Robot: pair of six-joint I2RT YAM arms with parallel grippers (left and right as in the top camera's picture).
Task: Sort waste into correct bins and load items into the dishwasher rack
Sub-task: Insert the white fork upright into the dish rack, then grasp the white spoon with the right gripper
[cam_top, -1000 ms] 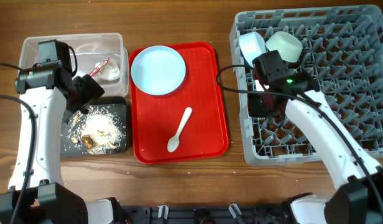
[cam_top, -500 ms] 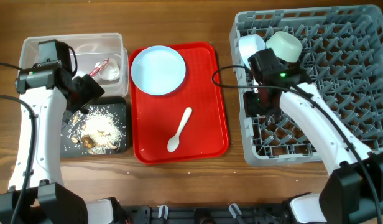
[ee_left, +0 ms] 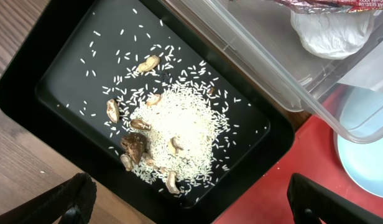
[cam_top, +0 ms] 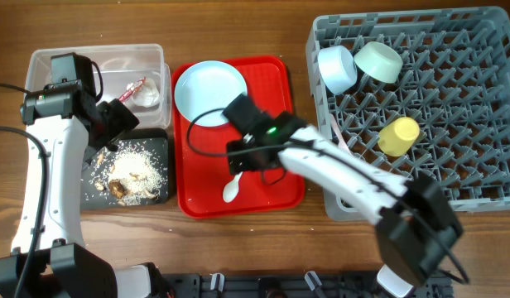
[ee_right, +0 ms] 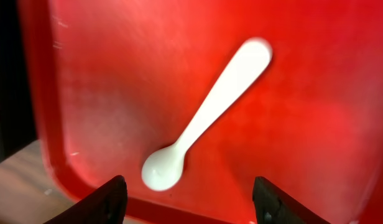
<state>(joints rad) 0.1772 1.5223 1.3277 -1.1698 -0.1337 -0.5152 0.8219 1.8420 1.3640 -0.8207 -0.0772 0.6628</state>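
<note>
Red serving tray (cam_top: 290, 99) at the middle of the wooden bench (cam_top: 238, 25) carries a white spoon (ee_right: 207, 115) and a light blue plate (cam_top: 210, 93); the right arm stretches leftward from the grey dishwasher rack (cam_top: 454, 99), its right gripper (ee_right: 191, 205) hanging above the spoon, fingers spread wide, holding nothing; the left arm rises along the left edge, left gripper (ee_left: 201, 205) also wide and empty over the black tray (ee_left: 30, 93) of rice and brown scraps (ee_left: 173, 124); beside it, a clear tub (cam_top: 48, 66) holds a red-and-white wrapper (cam_top: 135, 87); the rack holds a light blue bowl (cam_top: 336, 68), pale green bowl (cam_top: 379, 61) and yellow cup (cam_top: 398, 135).
</note>
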